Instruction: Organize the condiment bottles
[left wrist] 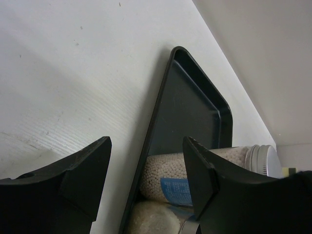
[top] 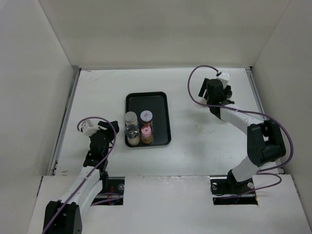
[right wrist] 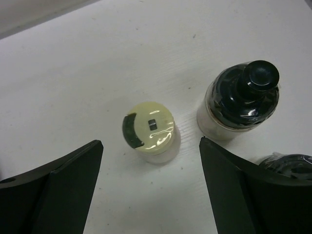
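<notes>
Now poised with right pincer (right wrist: 151, 142) and left pincer (left wrist: 146, 140) both spread apart; risks toppling black-capped bottle (right wrist: 241, 97), at two o'clock of yellow-capped bottle (right wrist: 148, 127), if closing off-centre.

Robot lab test cell: white table (top: 204, 146) boxed in by plain white panels (top: 161, 29), left arm (top: 95, 146) and right arm (top: 263, 141) bolted at its edge, purple cables (top: 189, 82) trailing.

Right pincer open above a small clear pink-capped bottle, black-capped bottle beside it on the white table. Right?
No: the right wrist view shows a pale yellow cap, not pink. Right pincer is open above that small clear bottle, black-capped bottle beside it on the white table.
</notes>
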Controlling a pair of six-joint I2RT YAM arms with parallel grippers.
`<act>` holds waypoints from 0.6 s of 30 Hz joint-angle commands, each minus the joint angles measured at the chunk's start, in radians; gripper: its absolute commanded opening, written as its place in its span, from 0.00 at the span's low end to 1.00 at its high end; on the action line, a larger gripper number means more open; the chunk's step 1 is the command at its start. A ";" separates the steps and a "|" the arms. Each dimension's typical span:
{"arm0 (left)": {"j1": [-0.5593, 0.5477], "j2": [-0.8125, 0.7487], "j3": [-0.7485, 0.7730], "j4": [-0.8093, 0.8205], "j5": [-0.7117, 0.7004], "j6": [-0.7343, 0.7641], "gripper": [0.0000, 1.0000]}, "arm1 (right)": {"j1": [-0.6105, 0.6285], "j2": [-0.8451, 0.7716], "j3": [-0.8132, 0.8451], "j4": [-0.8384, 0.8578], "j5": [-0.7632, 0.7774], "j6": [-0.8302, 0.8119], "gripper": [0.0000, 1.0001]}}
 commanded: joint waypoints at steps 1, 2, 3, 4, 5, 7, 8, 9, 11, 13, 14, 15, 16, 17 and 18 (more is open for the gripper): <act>-0.004 0.002 0.005 0.055 -0.004 0.012 0.58 | -0.032 0.056 0.064 0.034 0.000 -0.015 0.88; -0.007 0.002 0.006 0.055 -0.006 0.014 0.58 | -0.038 0.074 0.080 0.034 -0.016 -0.018 0.88; -0.009 0.005 0.009 0.055 -0.006 0.014 0.58 | -0.043 0.089 0.095 0.033 -0.028 -0.020 0.88; -0.009 0.007 0.009 0.055 -0.006 0.014 0.58 | -0.049 0.109 0.114 0.031 -0.040 -0.020 0.88; -0.007 0.007 0.006 0.055 -0.003 0.014 0.58 | -0.055 0.126 0.129 0.030 -0.045 -0.021 0.88; -0.004 0.001 0.005 0.055 -0.004 0.014 0.58 | -0.065 0.152 0.154 0.033 -0.049 -0.024 0.86; -0.007 0.002 0.006 0.055 -0.006 0.014 0.58 | -0.066 0.165 0.164 0.033 -0.051 -0.026 0.85; -0.009 0.005 0.008 0.055 -0.006 0.014 0.58 | -0.069 0.178 0.177 0.033 -0.056 -0.029 0.83; -0.003 0.005 0.005 0.055 0.002 0.014 0.58 | -0.071 0.212 0.207 0.025 -0.069 -0.040 0.77; -0.004 0.002 0.006 0.055 -0.006 0.014 0.58 | -0.069 0.229 0.218 0.019 -0.072 -0.043 0.68; -0.007 0.007 0.009 0.055 -0.006 0.014 0.58 | -0.066 0.231 0.220 0.015 -0.075 -0.043 0.63; -0.009 0.011 0.009 0.055 -0.006 0.015 0.58 | -0.066 0.231 0.220 0.011 -0.076 -0.044 0.62; -0.004 0.011 0.009 0.055 -0.003 0.014 0.58 | -0.066 0.234 0.221 0.010 -0.071 -0.047 0.61; -0.001 0.010 0.008 0.055 0.002 0.012 0.58 | -0.066 0.234 0.224 0.002 -0.071 -0.050 0.60; -0.001 0.008 0.006 0.057 0.000 0.012 0.59 | -0.066 0.229 0.226 -0.008 -0.066 -0.052 0.58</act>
